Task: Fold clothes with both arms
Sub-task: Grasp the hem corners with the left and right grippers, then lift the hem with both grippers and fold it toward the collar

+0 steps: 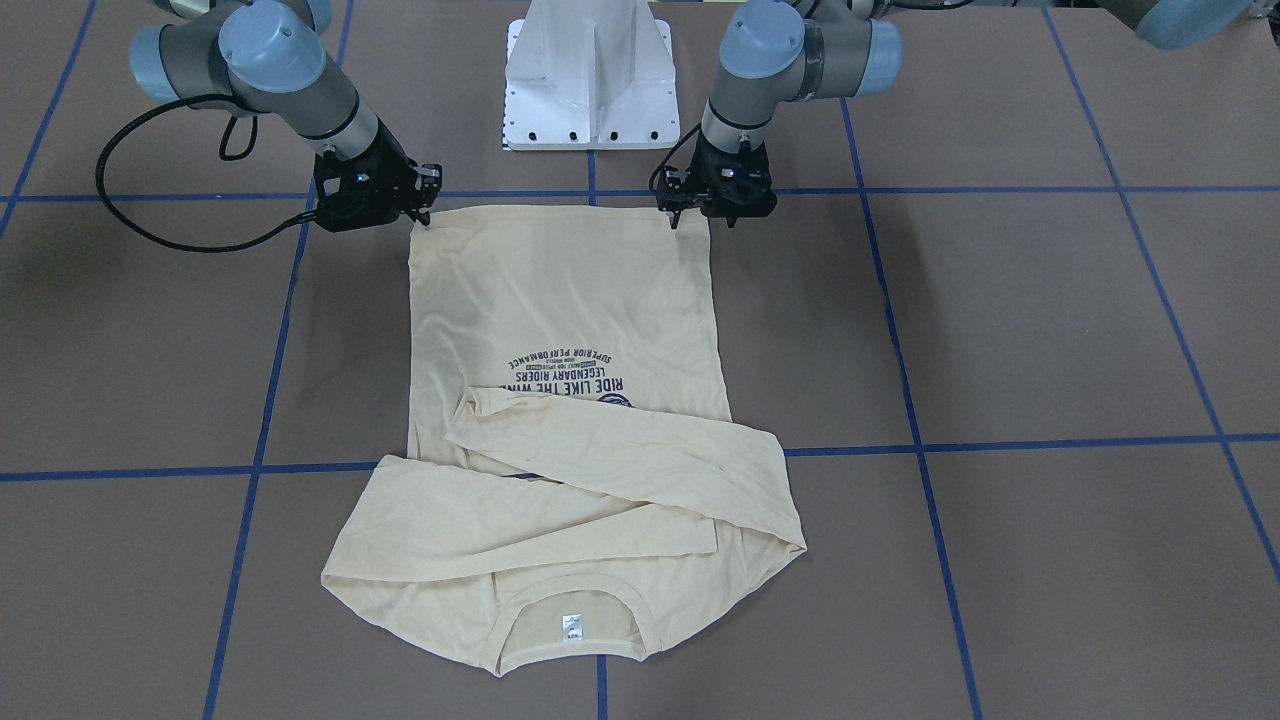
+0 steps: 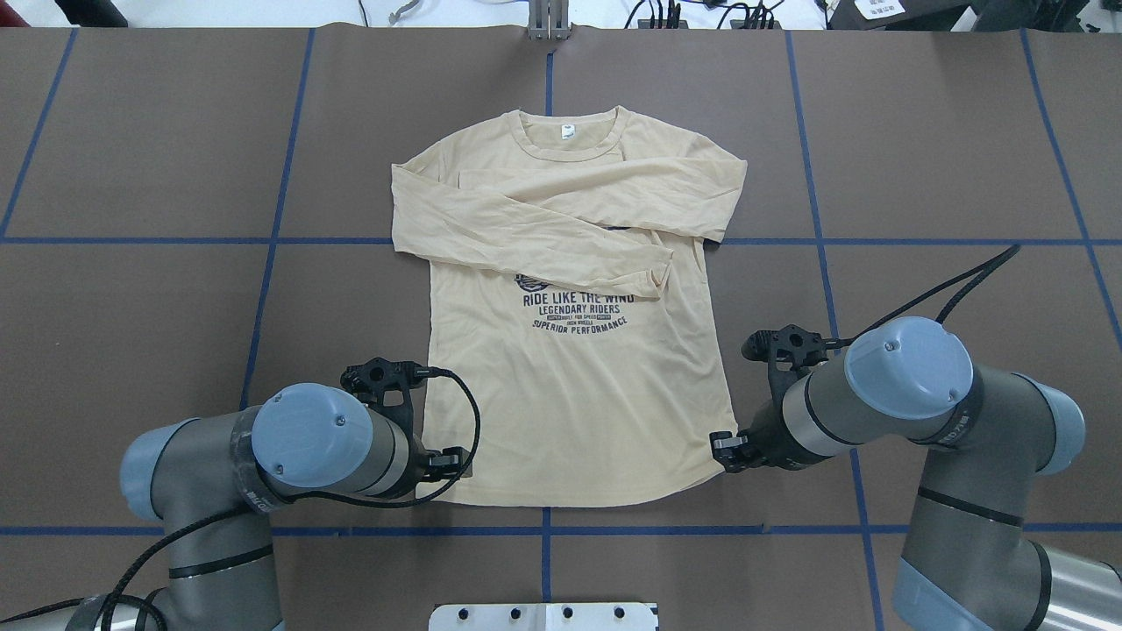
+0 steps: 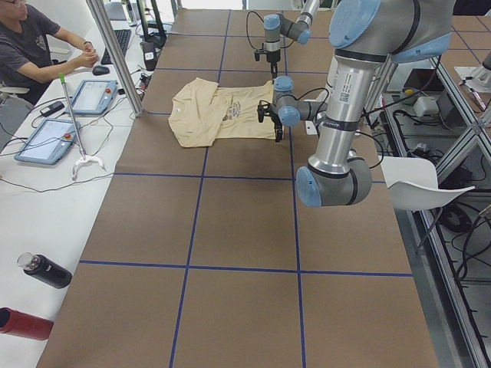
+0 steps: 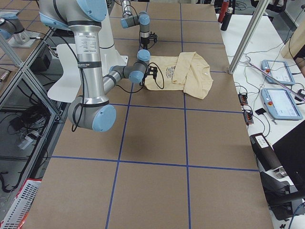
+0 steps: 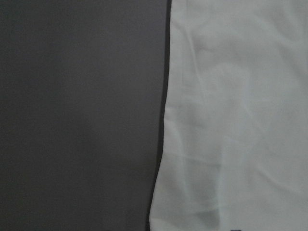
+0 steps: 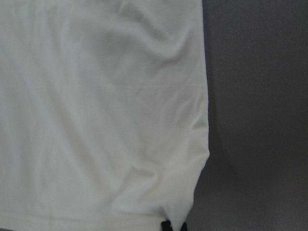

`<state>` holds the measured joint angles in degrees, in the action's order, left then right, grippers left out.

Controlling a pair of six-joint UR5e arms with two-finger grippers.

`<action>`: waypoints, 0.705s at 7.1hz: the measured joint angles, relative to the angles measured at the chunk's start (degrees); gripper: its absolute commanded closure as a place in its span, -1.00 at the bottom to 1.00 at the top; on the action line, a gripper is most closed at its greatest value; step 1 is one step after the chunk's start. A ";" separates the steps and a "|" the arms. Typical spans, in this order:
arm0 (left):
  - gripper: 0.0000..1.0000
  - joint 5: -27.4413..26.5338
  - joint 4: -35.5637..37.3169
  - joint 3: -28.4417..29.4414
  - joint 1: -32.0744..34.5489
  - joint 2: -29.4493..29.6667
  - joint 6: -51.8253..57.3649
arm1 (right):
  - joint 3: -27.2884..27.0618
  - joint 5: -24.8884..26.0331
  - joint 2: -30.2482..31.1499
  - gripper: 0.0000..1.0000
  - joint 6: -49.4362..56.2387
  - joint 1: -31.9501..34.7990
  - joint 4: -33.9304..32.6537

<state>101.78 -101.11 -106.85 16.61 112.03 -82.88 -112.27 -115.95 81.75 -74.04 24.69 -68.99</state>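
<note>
The cream-yellow long-sleeved T-shirt [image 2: 570, 386] lies flat and print-up, both sleeves crossed over the chest and the collar at the far side. My left gripper [image 2: 444, 459] is low at the near hem's left corner. Its wrist view shows only the T-shirt's side edge [image 5: 166, 120] and no fingers, but the gripper is open. My right gripper [image 2: 724, 445] sits at the hem's right corner. There the cloth [image 6: 185, 211] bunches to a point at a black fingertip [image 6: 166, 225], which looks like a pinch. Both also show from the front: left gripper [image 1: 712, 212], right gripper [image 1: 418, 205].
The white pedestal base [image 1: 590, 75] stands behind the hem between the arms. Brown table with blue tape lines [image 2: 140, 239] spreads on all sides of the shirt. A person sits at a side desk [image 3: 38, 46] with tablets; bottles [image 3: 42, 270] lie there.
</note>
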 measured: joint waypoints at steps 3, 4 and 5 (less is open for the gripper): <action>-0.08 0.13 0.74 -0.03 -0.32 0.14 0.00 | 0.04 -0.16 0.05 1.00 0.03 0.44 0.00; -0.04 0.16 0.91 -0.02 -0.35 0.18 0.00 | 0.04 -0.21 0.02 1.00 0.03 0.57 0.00; 0.24 0.17 0.97 0.00 -0.35 0.22 0.00 | 0.04 -0.23 0.00 1.00 0.03 0.68 0.00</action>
<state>101.95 -100.14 -106.85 16.26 112.25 -82.88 -112.24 -116.18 81.75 -74.00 25.37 -68.99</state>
